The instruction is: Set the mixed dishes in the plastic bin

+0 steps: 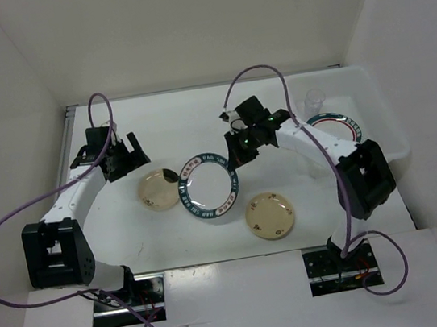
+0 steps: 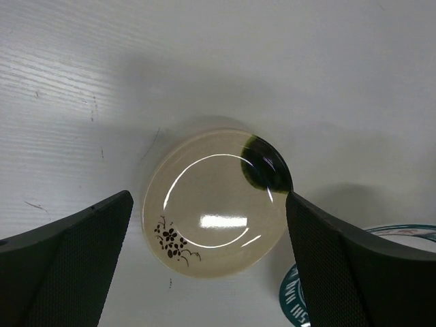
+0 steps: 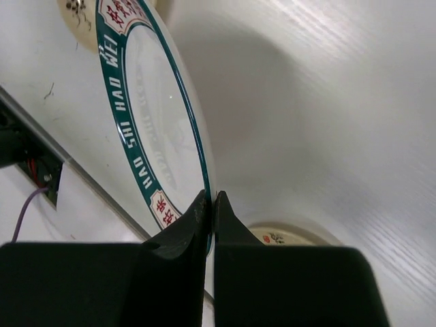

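- Top view: the right gripper (image 1: 236, 154) pinches the rim of a teal-rimmed plate (image 1: 207, 184) at mid-table; the bin (image 1: 383, 120) stands well apart, at the far right.
- Left wrist view: the left gripper (image 2: 209, 197) hangs over a cream plate (image 2: 214, 218), jaws wide apart.
- Right wrist view: the jaws are clamped on the tilted plate's thin edge. So slight a hold could let it pivot or slip in transit.
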Available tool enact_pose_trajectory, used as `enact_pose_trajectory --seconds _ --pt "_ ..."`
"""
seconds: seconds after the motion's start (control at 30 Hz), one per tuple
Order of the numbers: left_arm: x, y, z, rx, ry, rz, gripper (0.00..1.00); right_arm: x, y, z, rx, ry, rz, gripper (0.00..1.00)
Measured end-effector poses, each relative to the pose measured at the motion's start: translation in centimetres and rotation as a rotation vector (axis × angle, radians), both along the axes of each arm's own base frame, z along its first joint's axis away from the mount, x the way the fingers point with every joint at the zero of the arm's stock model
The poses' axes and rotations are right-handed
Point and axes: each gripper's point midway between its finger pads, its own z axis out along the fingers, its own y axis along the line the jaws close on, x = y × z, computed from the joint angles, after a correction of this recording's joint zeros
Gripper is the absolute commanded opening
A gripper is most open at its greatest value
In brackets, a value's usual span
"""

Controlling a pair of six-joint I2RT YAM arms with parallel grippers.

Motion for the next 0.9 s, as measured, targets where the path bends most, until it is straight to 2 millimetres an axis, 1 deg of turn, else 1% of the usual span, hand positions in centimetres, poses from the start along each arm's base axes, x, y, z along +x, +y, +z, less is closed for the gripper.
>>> enact_pose_trajectory --seconds 0.07,0.13,0.2,0.27,0.3,0.37,0.4,0.47,0.53,0.57,0.6,0.63,0.67,0.73,0.9 --pt "0.0 0.0 0.0 -0.001 -0.002 -0.001 1.00 0.6 -0.9 1.5 -0.016 -0.043 -0.053 0.00" --pt "0.0 0.0 0.1 -0.002 -0.003 -0.002 1.00 1.6 -2.2 3.6 -0.026 -0.095 -0.126 0.00" --pt "0.0 -0.1 0.2 -0.003 -0.005 -0.002 1.00 3.2 -4.3 6.1 -0.036 -0.161 -0.235 0.00" --pt "0.0 -0.1 0.2 -0.005 -0.006 -0.004 1.00 5.3 -7.3 9.4 -0.042 -0.249 -0.374 0.00" --pt "0.0 -0.1 0.2 -0.006 -0.009 -0.005 1.00 6.3 -9.1 11.0 -0.046 -0.293 -0.455 0.00" --pt "0.0 -0.2 0.3 -0.010 -0.011 -0.009 1.00 7.8 -13.8 14.6 -0.045 -0.386 -0.638 0.00" --pt "0.0 -0.3 0.3 -0.012 -0.011 -0.011 1.00 8.2 -16.5 16.1 -0.049 -0.425 -0.739 0.00" --pt "0.0 -0.4 0.3 -0.017 -0.012 -0.015 1.00 8.2 -22.4 18.6 -0.061 -0.487 -0.940 0.00" --pt "0.0 -0.5 0.3 -0.021 -0.013 -0.018 1.00 7.6 -28.2 20.3 -0.081 -0.531 -1.130 0.00" --pt "0.0 -0.5 0.3 -0.023 -0.014 -0.020 1.00 7.1 -31.0 20.7 -0.100 -0.545 -1.221 0.00" --pt "0.0 -0.6 0.3 -0.026 -0.015 -0.022 1.00 6.6 -33.2 20.9 -0.120 -0.553 -1.299 0.00" --pt "0.0 -0.6 0.3 -0.026 -0.015 -0.023 1.00 6.0 -35.1 20.8 -0.145 -0.554 -1.368 0.00" --pt "0.0 -0.6 0.3 -0.028 -0.016 -0.024 1.00 5.6 -36.4 20.4 -0.168 -0.546 -1.421 0.00" --pt "0.0 -0.7 0.3 -0.032 -0.016 -0.028 1.00 5.0 -37.5 19.0 -0.207 -0.512 -1.474 0.00" --pt "0.0 -0.9 0.4 -0.040 -0.020 -0.035 1.00 4.4 -38.4 14.6 -0.300 -0.374 -1.540 0.00"
